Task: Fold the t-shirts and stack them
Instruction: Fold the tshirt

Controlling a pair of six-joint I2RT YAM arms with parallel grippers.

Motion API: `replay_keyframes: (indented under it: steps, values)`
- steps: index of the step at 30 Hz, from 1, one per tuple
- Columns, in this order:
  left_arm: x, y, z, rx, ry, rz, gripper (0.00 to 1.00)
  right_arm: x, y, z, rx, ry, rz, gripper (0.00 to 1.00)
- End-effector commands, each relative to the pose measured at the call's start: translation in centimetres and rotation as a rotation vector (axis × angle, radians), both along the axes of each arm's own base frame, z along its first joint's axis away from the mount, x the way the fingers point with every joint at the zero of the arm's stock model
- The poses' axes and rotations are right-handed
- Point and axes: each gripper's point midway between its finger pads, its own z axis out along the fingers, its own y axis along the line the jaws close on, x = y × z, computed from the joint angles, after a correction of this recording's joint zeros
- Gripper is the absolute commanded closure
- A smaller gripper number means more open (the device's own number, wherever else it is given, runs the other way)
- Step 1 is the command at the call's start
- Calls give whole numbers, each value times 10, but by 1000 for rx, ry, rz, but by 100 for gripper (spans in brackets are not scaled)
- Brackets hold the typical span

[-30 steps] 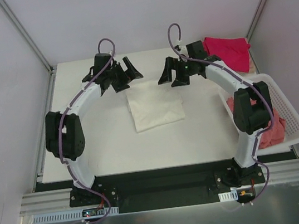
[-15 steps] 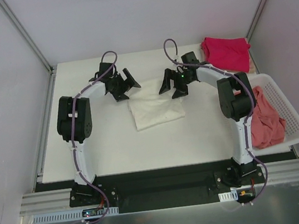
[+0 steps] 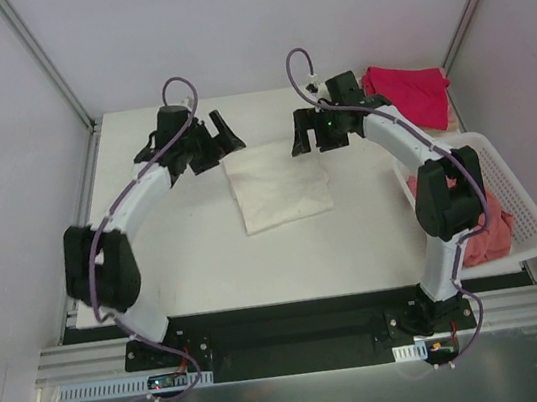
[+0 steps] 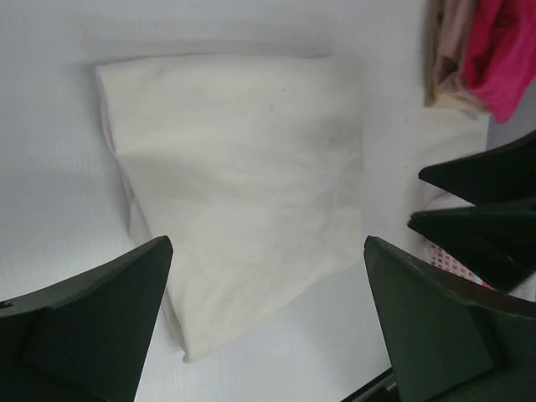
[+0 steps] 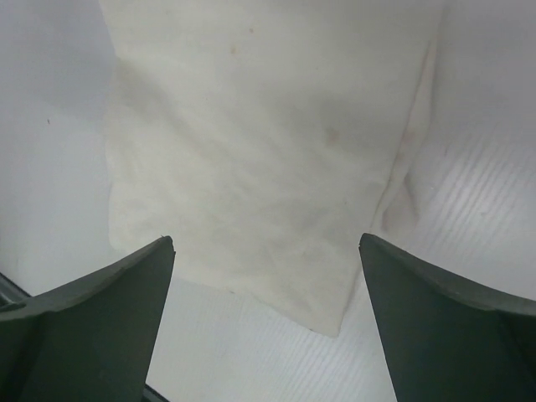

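A cream t-shirt (image 3: 279,189) lies folded into a flat rectangle at the middle of the table. My left gripper (image 3: 214,140) hovers open just beyond its far left corner. Over the far right corner hangs my right gripper (image 3: 311,132), open too. In the left wrist view the cream t-shirt (image 4: 243,184) lies beyond the empty left gripper (image 4: 268,251). In the right wrist view the cream t-shirt (image 5: 268,142) fills the gap ahead of the empty right gripper (image 5: 266,243). A magenta-red t-shirt (image 3: 412,91) sits folded at the back right on a tan one (image 4: 444,59).
A white slotted basket (image 3: 528,213) stands at the right edge of the table with a crumpled salmon-pink t-shirt (image 3: 486,234) inside. The right arm's elbow rises in front of the basket. Grey walls close in the back and both sides.
Both grippers dipped toward the cream t-shirt's far edge half a second ago and have since drawn back a little. The left arm's elbow has swung out to the left. The cream t-shirt has not moved.
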Motion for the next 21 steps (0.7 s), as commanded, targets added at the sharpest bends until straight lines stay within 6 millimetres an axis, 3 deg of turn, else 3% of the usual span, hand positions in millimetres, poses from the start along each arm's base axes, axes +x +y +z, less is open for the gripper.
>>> replay_keyframes:
  steps: [1, 2, 3, 4, 6, 7, 8, 12, 21]
  values:
    - [-36, 41, 58, 116, -215, 96, 1, 1, -31, 9, -209, -94, 0, 3]
    - [-44, 48, 58, 129, -220, 115, 1, 8, -32, 7, -227, -94, -1, 3]
    - [-55, 54, 72, 124, -261, 135, 1, 12, -33, 4, -244, -93, 5, 3]
    - [-66, 63, 54, 149, -230, 162, 1, 13, -36, 0, -270, -79, 4, 3]
    - [-84, 72, 57, 145, -256, 185, 1, 24, -36, -7, -301, -71, 14, 3]
    - [-96, 77, 39, 155, -221, 197, 1, 25, -38, -12, -320, -59, 13, 3]
    - [-102, 81, 35, 160, -216, 208, 1, 28, -39, -23, -340, -39, 21, 3]
    - [-133, 94, 8, 158, -175, 249, 1, 38, -36, -35, -358, -21, 27, 1]
    - [-157, 99, -23, 153, -102, 266, 1, 31, -27, -88, -411, 97, 33, 14]
